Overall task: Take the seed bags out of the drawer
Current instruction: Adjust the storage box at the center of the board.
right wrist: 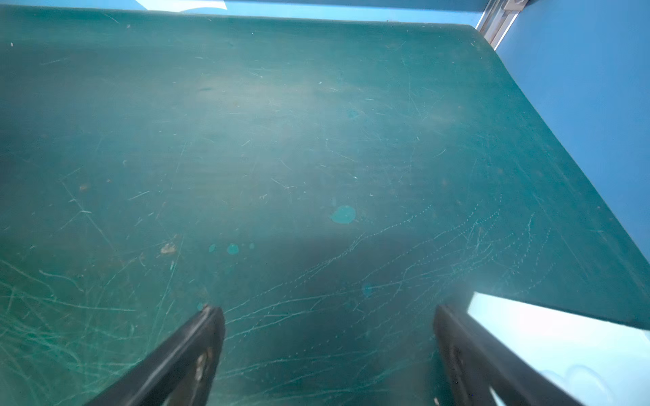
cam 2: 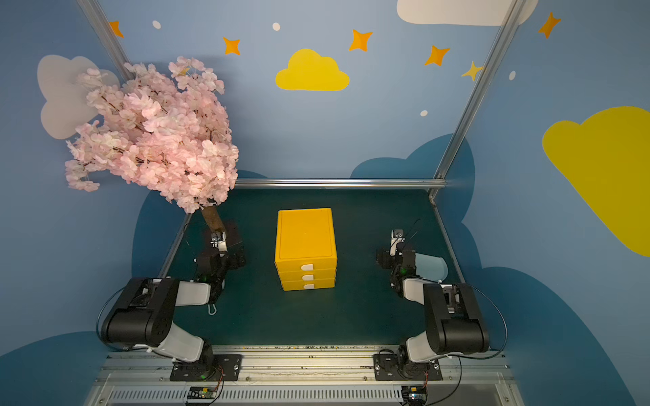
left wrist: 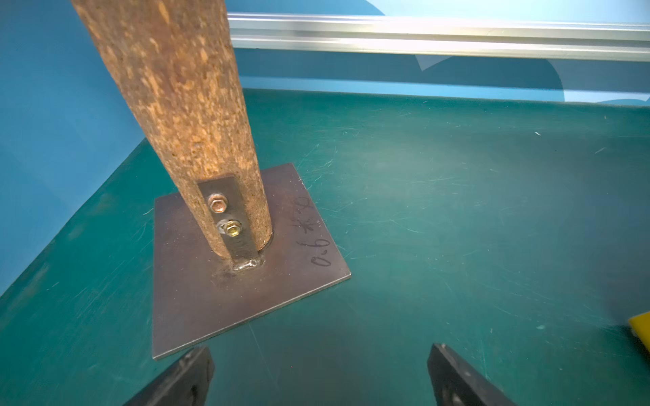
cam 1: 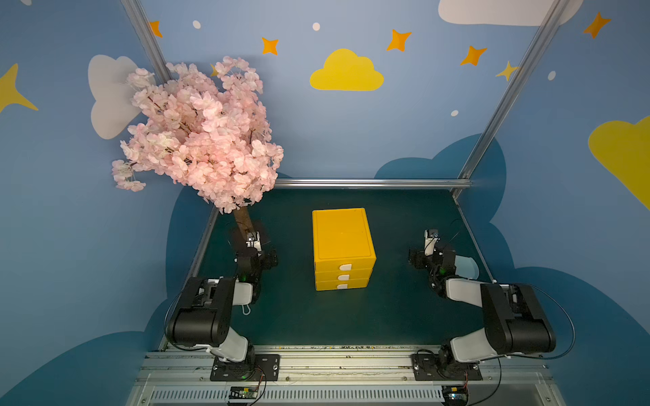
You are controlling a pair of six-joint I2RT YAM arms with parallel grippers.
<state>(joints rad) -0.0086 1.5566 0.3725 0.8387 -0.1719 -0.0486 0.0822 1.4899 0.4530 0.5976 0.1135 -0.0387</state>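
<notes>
My left claw point(left wrist: 319, 351) hangs low over the green bench point(left wrist: 457, 211), jaws spread wide with nothing between them. Just ahead of it lies the steel base plate point(left wrist: 211, 298) bolted to the brown tree trunk point(left wrist: 183, 105), there, I take it, to hold the tree upright. My right claw point(right wrist: 327, 311) is likewise spread and empty over bare bench, with a pale blue object point(right wrist: 562, 351) just beside it. Between both claws, well apart from each, sits the yellow cabinet point(cam 1: 342, 233). Its top drawer point(cam 1: 327, 266) is pushed flush, so the unseen seed bags are presumably inside. Pulling its white tab handle point(cam 1: 345, 267) must come first.
</notes>
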